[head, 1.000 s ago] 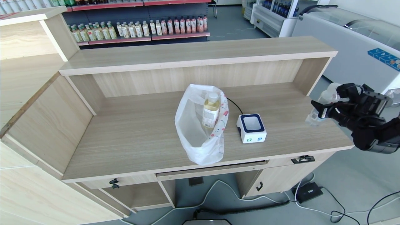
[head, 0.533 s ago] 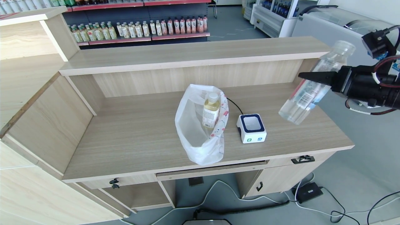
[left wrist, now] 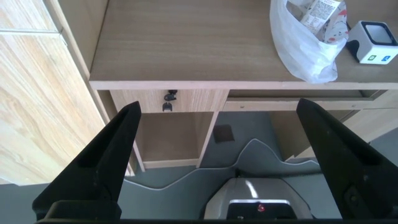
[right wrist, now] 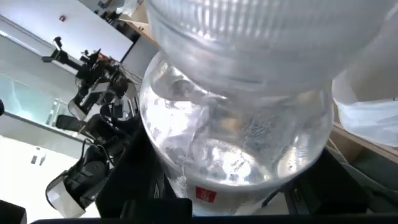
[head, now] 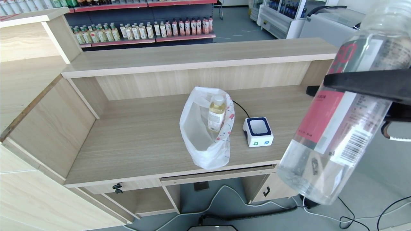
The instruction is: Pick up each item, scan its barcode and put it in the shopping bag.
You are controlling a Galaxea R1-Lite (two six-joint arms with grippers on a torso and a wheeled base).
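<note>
Right end effector (head: 318,86) high and level, tight around a tilted clear bottle (head: 334,128).

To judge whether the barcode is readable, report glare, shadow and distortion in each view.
Head view: the water bottle, gripped by the right tool near the camera, hides the right end of the counter; its barcode is glare-free. Right wrist view: the water bottle warps the background. Left wrist view: even light, soft shadow under the counter.

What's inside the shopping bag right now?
One bottle of yellow drink, white-capped, stands in the shopping bag. Its base and the bag's bottom are covered by the bag wall; anything lower is unseen.
</note>
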